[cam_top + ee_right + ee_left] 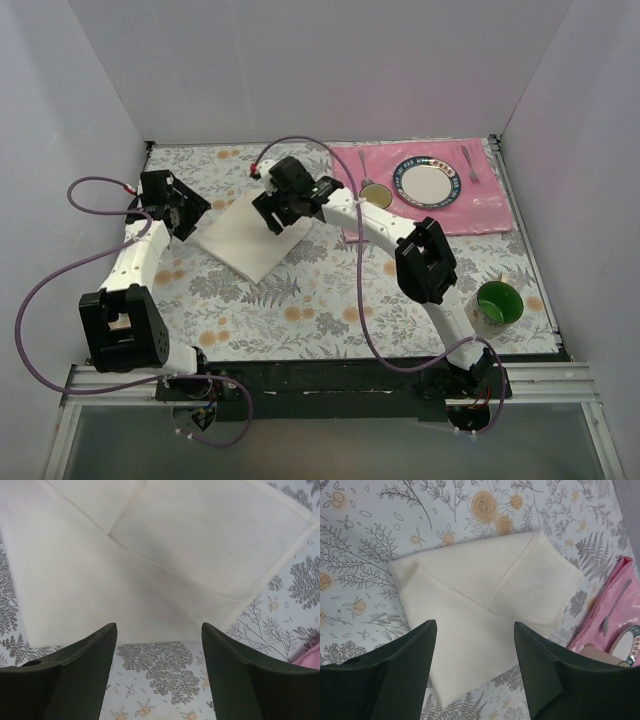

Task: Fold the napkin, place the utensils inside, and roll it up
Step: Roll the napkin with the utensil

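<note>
The off-white napkin lies folded flat on the floral tablecloth, with layered flaps showing in the left wrist view and the right wrist view. My left gripper hovers at its left edge, open, with only cloth and table showing between the fingers. My right gripper hangs over the napkin's far right side, open, its fingers framing the cloth's edge and bare tablecloth. Neither gripper holds anything. The utensils show in the top view.
A pink placemat at the back right carries a plate, a fork, a spoon and a small cup. A green cup stands at the near right. White walls enclose the table.
</note>
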Tool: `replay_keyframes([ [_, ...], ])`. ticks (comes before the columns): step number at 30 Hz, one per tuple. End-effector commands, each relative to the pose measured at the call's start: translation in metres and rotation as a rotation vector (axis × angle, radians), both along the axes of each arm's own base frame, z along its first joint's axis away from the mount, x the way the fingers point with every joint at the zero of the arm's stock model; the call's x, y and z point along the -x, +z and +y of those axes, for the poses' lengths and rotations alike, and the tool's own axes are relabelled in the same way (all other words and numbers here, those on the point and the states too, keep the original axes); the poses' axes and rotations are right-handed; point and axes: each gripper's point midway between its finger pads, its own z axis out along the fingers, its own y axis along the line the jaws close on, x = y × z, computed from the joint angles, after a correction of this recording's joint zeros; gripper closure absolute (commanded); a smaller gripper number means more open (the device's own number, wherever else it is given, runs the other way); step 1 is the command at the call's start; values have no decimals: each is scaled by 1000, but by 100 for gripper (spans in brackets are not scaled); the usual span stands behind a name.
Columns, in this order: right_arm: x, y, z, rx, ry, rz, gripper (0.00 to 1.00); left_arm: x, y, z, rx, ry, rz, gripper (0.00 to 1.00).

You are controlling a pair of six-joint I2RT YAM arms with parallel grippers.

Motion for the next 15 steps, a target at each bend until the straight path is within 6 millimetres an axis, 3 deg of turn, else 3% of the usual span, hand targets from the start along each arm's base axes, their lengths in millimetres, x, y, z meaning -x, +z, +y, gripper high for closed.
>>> replay_keyframes([
  [1, 59, 43, 53, 95, 182, -245, 23, 30, 12, 16, 47, 140, 44, 37],
  [7, 119, 23, 94, 155, 340, -318, 26, 63, -5, 67, 153, 434, 80, 37],
  [10, 129, 14, 114, 177, 384, -356, 28, 74, -18, 78, 187, 517, 149, 38],
  [11, 131, 0, 118, 197, 393, -352, 28, 80, -28, 80, 199, 541, 200, 39],
  [12, 130, 2, 124, 190, 392, -366, 29, 80, -32, 79, 210, 542, 216, 39],
  [15, 125, -19, 129, 230, 384, -391, 30, 79, -43, 70, 255, 511, 238, 41],
])
